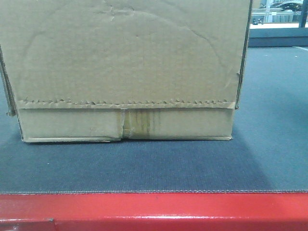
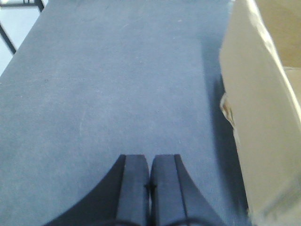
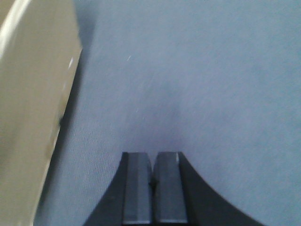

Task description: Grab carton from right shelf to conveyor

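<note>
We are viewing the glossy red front edge [image 1: 154, 211] nearest us, then the conveyor [image 1: 144, 171], a dark grey woven belt. The carton [image 1: 125, 72] is sitting flat on it, plain brown corrugated board with a serrated flap and taped seam. The left hand [image 2: 149, 179] and right hand [image 3: 152, 181] are flanking it, pads pressed together, holding nothing. We are judging the placement done; both should be drawing straight back without brushing the walls.
</note>
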{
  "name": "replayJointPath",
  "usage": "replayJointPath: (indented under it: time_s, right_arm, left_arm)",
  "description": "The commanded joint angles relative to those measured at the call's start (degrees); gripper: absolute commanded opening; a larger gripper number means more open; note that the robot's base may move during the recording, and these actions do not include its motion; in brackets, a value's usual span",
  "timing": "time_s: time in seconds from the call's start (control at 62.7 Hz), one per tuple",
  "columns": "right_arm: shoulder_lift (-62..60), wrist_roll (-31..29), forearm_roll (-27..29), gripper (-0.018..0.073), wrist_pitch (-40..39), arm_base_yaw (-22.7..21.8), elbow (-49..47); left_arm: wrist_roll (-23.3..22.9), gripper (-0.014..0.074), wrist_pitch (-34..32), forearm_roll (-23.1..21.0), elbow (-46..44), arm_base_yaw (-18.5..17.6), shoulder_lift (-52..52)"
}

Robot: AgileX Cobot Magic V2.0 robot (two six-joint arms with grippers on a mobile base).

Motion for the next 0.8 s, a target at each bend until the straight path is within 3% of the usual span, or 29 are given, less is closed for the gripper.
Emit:
replayJointPath:
  time_s: [0.0, 0.16, 0.303, 0.574, 0.782]
  right_arm:
    - [-6.2, -0.3, -0.6, -0.0069, -7.1, -0.3, 7.4]
    - [-18.4, -0.3, -0.6, -0.0069, -13.9, -0.3, 18.7]
    - [-30.2, -0.3, -0.6, -0.0069, -15.5, -0.3, 25.0]
    - [-51.6, -0.3, -0.6, -0.0069, -16.0, -0.3, 29.8]
    - [-55.4, -0.3, -0.6, -0.0069, -17.4, -0.3, 29.8]
  left_arm:
    - [0.6, 0.0015, -4.1, -0.4, 6.1, 0.3, -6.6]
    - [0.6, 0.0015, -4.7, -0.8, 13.2, 0.3, -16.8]
    - [0.6, 0.0015, -4.7, -1.6, 15.5, 0.3, -23.8]
    - [0.6, 0.0015, -4.6, -1.6, 16.0, 0.3, -31.2]
    - [0.6, 0.0015, -4.6, -1.6, 16.0, 0.3, -32.0]
